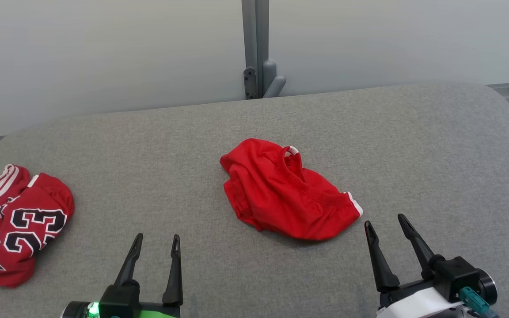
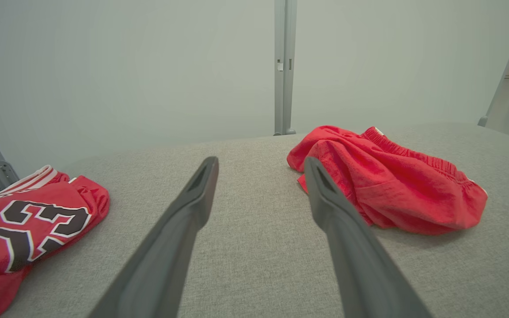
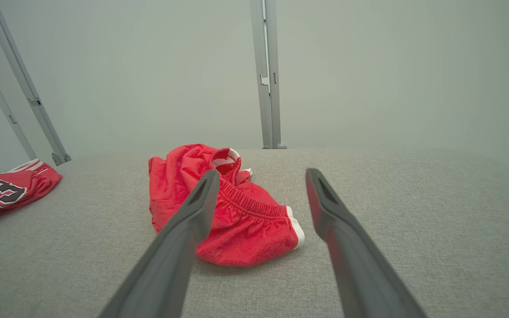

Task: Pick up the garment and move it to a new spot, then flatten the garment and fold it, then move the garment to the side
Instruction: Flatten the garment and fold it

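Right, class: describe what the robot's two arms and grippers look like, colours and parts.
The left gripper and right gripper each have two long dark tapering fingers, slotted near the tip, on black bases. The left wrist glows green; the right has a white band and a teal plug.

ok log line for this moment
phase: pre-grasp | red shorts: crumpled, centre, untouched | left tool: open, empty | right tool: open, empty, beside shorts | jersey: far left
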### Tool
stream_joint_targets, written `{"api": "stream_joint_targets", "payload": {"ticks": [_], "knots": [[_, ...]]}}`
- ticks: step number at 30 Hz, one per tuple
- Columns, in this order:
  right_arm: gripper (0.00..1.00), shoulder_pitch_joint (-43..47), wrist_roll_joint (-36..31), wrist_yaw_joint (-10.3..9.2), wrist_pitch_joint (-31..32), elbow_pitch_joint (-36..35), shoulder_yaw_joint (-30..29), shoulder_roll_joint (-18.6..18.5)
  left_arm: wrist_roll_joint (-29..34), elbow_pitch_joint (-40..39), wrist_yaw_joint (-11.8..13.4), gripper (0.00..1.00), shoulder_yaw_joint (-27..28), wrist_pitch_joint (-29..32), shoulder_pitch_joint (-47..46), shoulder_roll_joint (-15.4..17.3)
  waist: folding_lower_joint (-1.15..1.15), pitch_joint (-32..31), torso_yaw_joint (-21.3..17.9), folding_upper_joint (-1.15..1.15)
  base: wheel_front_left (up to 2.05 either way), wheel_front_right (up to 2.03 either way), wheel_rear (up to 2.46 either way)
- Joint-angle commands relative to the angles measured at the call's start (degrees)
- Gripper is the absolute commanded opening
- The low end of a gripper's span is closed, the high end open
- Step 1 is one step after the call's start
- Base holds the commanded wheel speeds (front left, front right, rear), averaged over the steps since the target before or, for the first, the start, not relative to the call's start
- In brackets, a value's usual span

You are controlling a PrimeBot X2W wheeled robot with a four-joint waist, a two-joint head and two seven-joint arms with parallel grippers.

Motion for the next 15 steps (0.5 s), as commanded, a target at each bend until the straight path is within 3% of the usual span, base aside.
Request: {"api": "stream_joint_targets", "payload": {"ticks": [1,15], "knots": [[1.0,0.0,0.1,0.0,0.1,-0.1,0.1,-0.1,0.5,0.1,0.0,1.0,-0.1,0.0,-1.1,0.2,0.0,0.0,-0.1,0.0,0.0,0.0,0.0],[1.0,-1.3,-1.2,0.0,0.1,-0.1,0.6,-0.1,0.6,1.5,-1.3,1.0,-2.9,0.0,-5.0,0.2,0.0,1.3,-1.0,0.0,0.0,0.0,0.0]]}}
